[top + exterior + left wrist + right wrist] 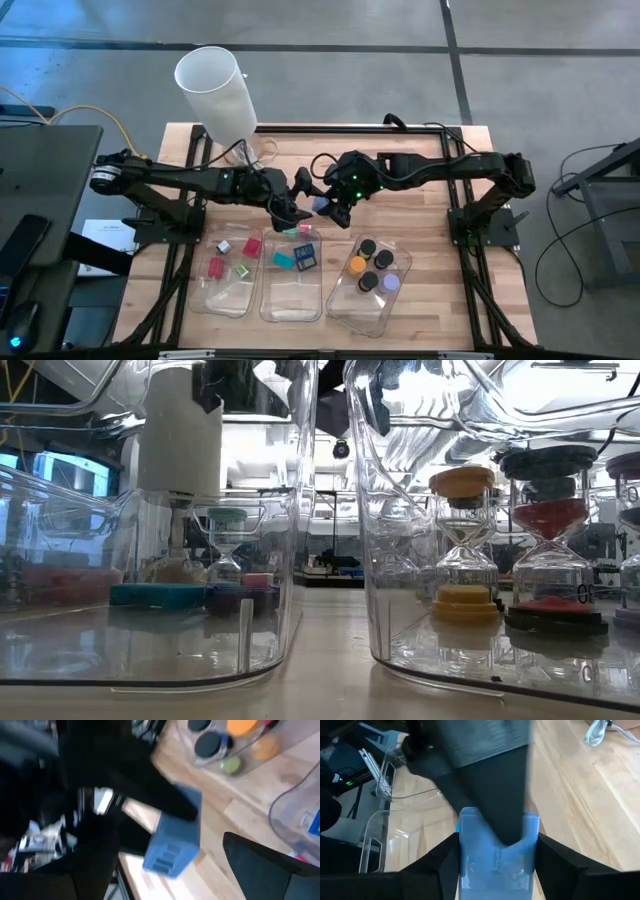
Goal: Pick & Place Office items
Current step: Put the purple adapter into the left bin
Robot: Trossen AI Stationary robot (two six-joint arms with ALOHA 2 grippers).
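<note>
A light blue block (321,205) hangs above the table's middle, between my two grippers. My right gripper (335,208) comes from the right and is shut on it. In the right wrist view the block (497,855) sits between that gripper's two fingers. My left gripper (293,203) comes from the left and stands open at the block. One of its dark fingers (490,785) crosses in front of the block's upper part. Other office items lie in three clear trays near the front: red and pink pieces (232,262), teal and blue blocks (296,256), and round caps (372,268). My right gripper pinches the blue block's two opposite side faces (465,860) between its fingers (442,865). The fingers slant down from the table's right side. The block is lifted clear of the table. My left gripper's finger lies over the block's upper face; I cannot tell whether it touches.
A tall white cylinder (215,85) stands at the far left of the table. The three clear trays (292,300) stand side by side along the near edge. A coiled cable (262,155) lies on the table at the back.
</note>
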